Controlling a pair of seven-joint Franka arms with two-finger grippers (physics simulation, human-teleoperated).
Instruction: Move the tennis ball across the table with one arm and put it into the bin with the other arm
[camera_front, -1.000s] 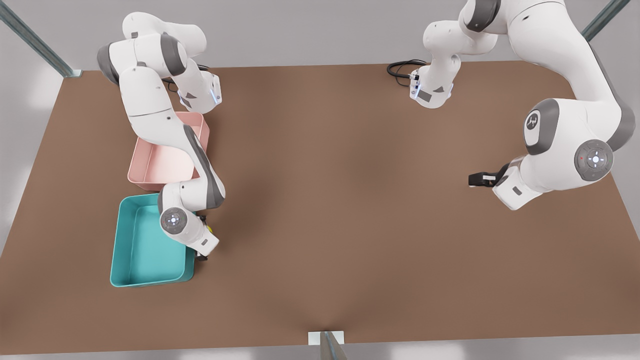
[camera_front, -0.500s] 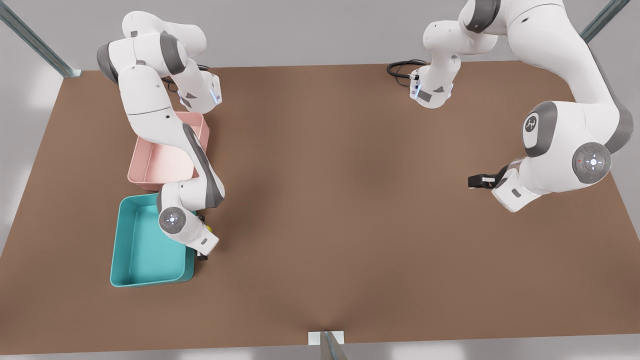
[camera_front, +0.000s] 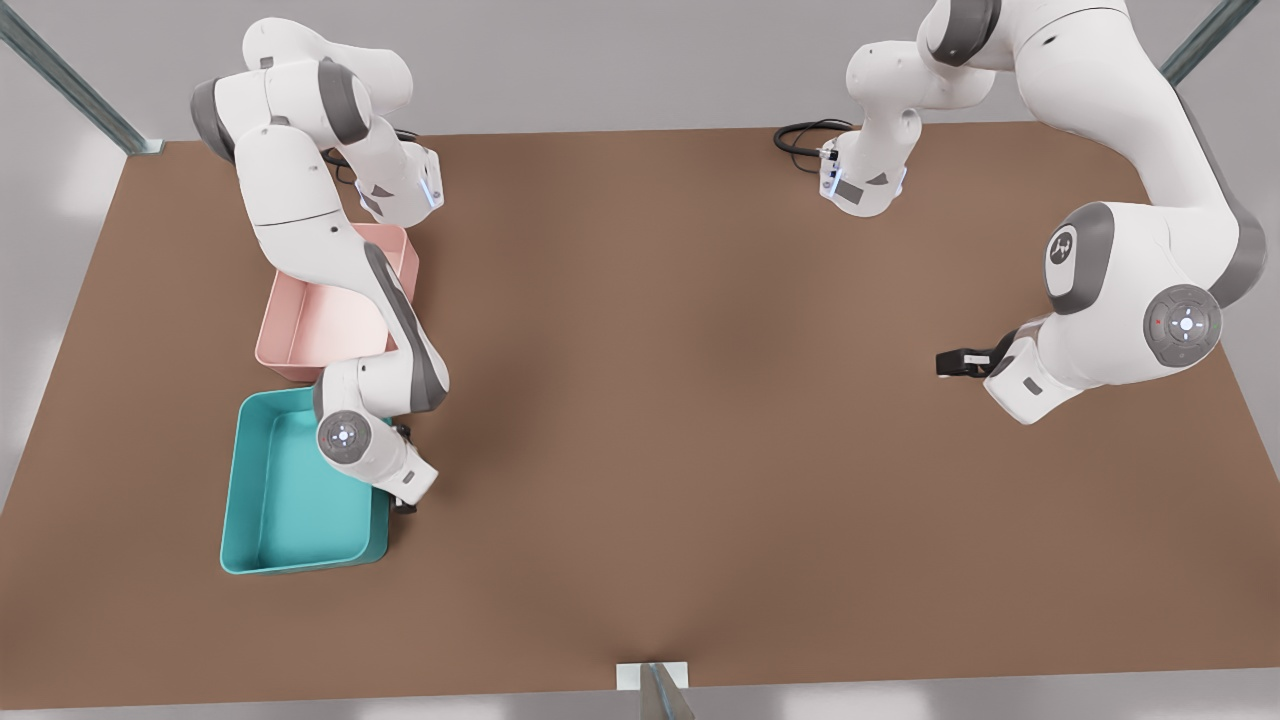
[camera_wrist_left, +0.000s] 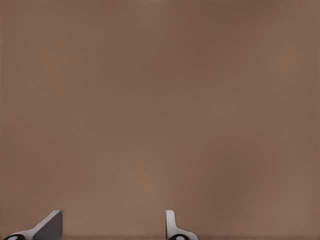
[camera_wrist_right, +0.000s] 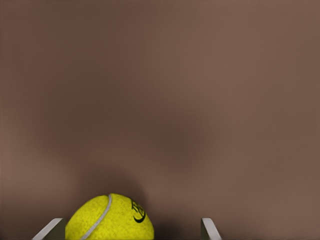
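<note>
In the front view, the right gripper (camera_front: 403, 500) is poised beside the bin (camera_front: 262, 545), presumably for pickup; the left gripper (camera_front: 950, 362) waits apart, fingers spread. In the right wrist view, the tennis ball (camera_wrist_right: 109, 218) sits on the table (camera_wrist_right: 160, 100) between parted fingers, ungripped.

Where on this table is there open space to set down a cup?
The table's wide middle, between the bin and the waiting left gripper, is bare, as is the strip along its near edge. The front view's left is crowded: pink tray, bin, and the right gripper, open around the tennis ball beside the bin.
</note>
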